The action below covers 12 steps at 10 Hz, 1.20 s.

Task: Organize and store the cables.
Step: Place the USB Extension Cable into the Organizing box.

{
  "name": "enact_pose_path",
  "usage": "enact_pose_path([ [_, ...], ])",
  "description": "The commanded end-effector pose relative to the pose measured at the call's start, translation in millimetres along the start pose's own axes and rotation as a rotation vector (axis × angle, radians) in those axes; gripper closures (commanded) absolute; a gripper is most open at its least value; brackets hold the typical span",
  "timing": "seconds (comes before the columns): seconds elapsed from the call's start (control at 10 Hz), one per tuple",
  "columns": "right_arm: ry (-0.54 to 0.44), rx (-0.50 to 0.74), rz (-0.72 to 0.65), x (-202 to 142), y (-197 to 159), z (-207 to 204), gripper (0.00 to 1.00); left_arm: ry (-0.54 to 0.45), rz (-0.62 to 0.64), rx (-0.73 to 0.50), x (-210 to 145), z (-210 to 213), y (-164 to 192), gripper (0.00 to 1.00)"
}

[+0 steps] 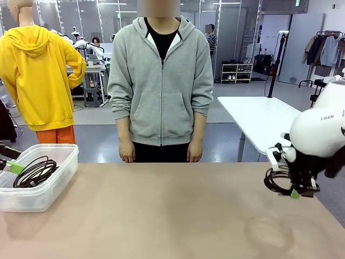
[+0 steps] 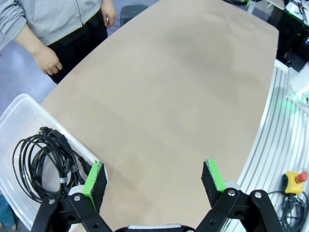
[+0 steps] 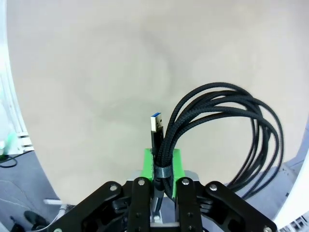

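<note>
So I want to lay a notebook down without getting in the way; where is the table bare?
Bare: the table between the bin at the left and the right gripper holding a coiled cable. Crowded: inside the bin, with coiled cables.

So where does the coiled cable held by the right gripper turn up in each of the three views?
Front view: the held cable hangs at far right, under the right gripper, above the table.
Left wrist view: I can't make it out; the coil here is a different cable, lying in the clear bin.
Right wrist view: centre to lower right, coil pinched at its bound end.
Shared landmark: the tan tabletop.
</note>
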State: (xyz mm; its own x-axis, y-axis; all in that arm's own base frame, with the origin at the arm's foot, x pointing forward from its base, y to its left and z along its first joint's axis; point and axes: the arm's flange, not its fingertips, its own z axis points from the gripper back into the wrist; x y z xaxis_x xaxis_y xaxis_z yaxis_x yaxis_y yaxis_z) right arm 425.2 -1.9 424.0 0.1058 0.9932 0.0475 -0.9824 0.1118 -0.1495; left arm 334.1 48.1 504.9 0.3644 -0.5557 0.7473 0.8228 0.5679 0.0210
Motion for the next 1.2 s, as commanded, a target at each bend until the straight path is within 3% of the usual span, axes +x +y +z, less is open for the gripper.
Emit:
enact_pose_path([
  [0.0,-0.016,0.017,-0.026,17.6,-7.7,12.9,0.94,0.019,0.006,0.013,4.1,0.9,1.6,0.00],
  [0.3,-0.070,0.016,-0.027,85.2,-18.8,19.0,0.94,0.019,0.006,0.013,4.1,0.9,1.6,0.00],
  [0.7,-0.084,-0.022,0.018,267.6,-28.4,-13.5,0.94,0.019,0.006,0.013,4.1,0.9,1.6,0.00],
  [0.9,-0.065,-0.030,0.024,331.1,-16.4,-31.7,0.94,0.019,0.006,0.013,4.1,0.9,1.6,0.00],
  [1.1,-0.061,-0.048,0.044,363.5,-6.5,-52.8,0.94,0.019,0.006,0.013,4.1,0.9,1.6,0.00],
])
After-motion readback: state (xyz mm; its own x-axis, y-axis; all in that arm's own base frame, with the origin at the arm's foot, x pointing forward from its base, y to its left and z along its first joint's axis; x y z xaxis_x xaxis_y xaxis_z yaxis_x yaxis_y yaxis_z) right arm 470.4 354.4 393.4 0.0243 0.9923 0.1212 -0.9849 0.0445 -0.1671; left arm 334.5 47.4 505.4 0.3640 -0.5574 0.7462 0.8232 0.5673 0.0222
